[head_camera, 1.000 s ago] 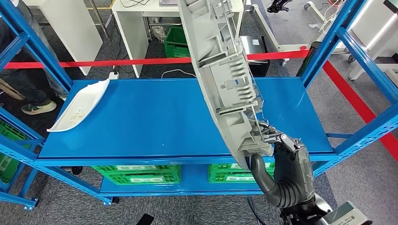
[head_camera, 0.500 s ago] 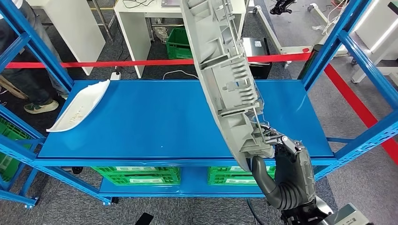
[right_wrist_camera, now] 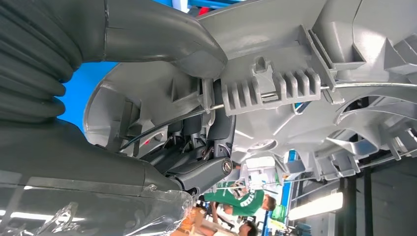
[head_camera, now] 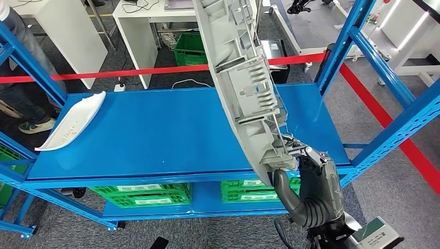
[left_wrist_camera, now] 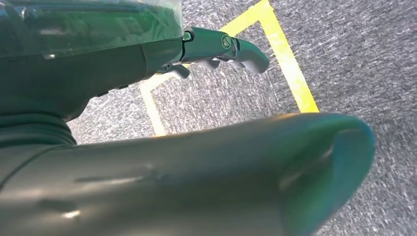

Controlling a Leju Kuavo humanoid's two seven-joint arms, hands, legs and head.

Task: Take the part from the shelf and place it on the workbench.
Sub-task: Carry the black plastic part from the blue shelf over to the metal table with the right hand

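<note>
A long grey ribbed plastic part point(head_camera: 241, 78) stands nearly upright above the blue shelf point(head_camera: 155, 135), its lower end gripped by my right hand point(head_camera: 306, 181) at the shelf's front right. In the right wrist view the thumb point(right_wrist_camera: 162, 34) presses one side of the grey part point(right_wrist_camera: 295, 73) and the dark fingers point(right_wrist_camera: 206, 142) hook into its ribs. My left hand point(left_wrist_camera: 216, 46) hangs over grey carpet with its fingers apart and nothing in them.
A white curved part point(head_camera: 70, 122) lies at the shelf's far left end. Blue uprights point(head_camera: 342, 44) frame the shelf. Green crates point(head_camera: 150, 192) sit on the level below. Red tape point(head_camera: 104, 73) and white tables lie beyond, and a person's legs point(head_camera: 21, 98) stand at the left.
The whole picture has shifted left and slightly down, so the camera has moved. The grey part stays in my right hand, held the same way.
</note>
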